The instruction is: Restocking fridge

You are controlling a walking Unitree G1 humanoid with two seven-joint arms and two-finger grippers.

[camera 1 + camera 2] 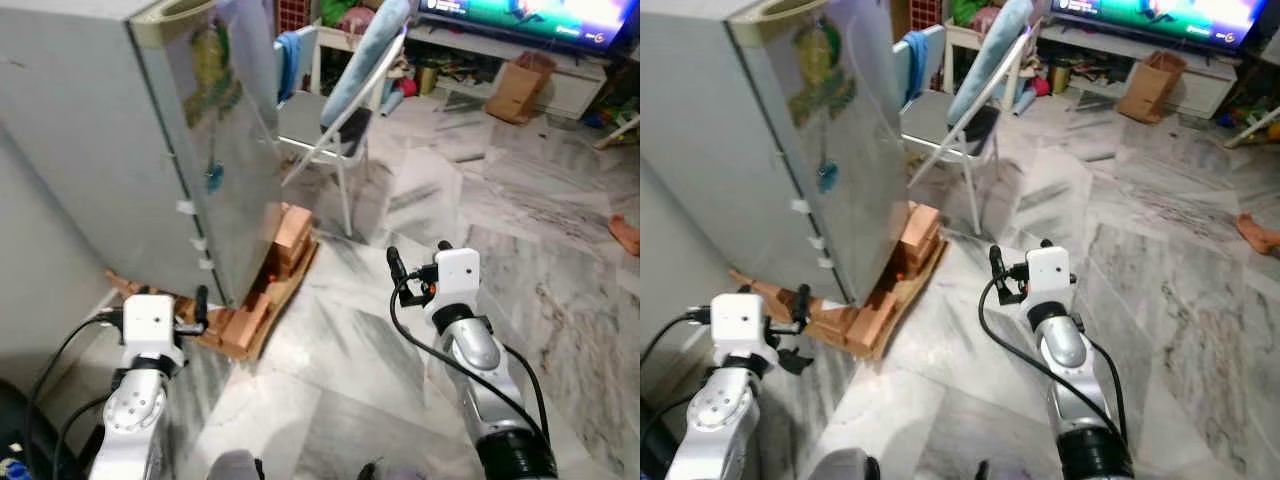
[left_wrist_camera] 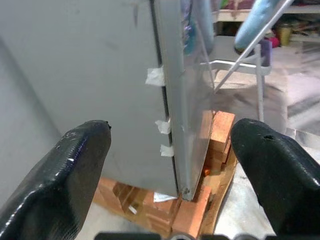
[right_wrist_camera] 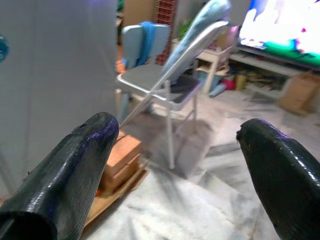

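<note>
A tall grey fridge (image 1: 90, 130) stands at the left with its door (image 1: 225, 130) shut, stickers and bits of tape on it. It rests on orange bricks (image 1: 285, 245) and a wooden board. My left gripper (image 2: 172, 165) is open and empty, held low by the fridge's front corner, facing the door edge (image 2: 170, 100). My right gripper (image 3: 175, 175) is open and empty too, out over the marble floor to the right of the fridge, facing the chair.
A grey folding chair (image 1: 335, 115) draped with blue cloth stands just beyond the fridge door. Further back are a TV stand (image 1: 520, 40), a brown paper bag (image 1: 520, 88) and clutter. Marble floor (image 1: 500, 210) spreads to the right.
</note>
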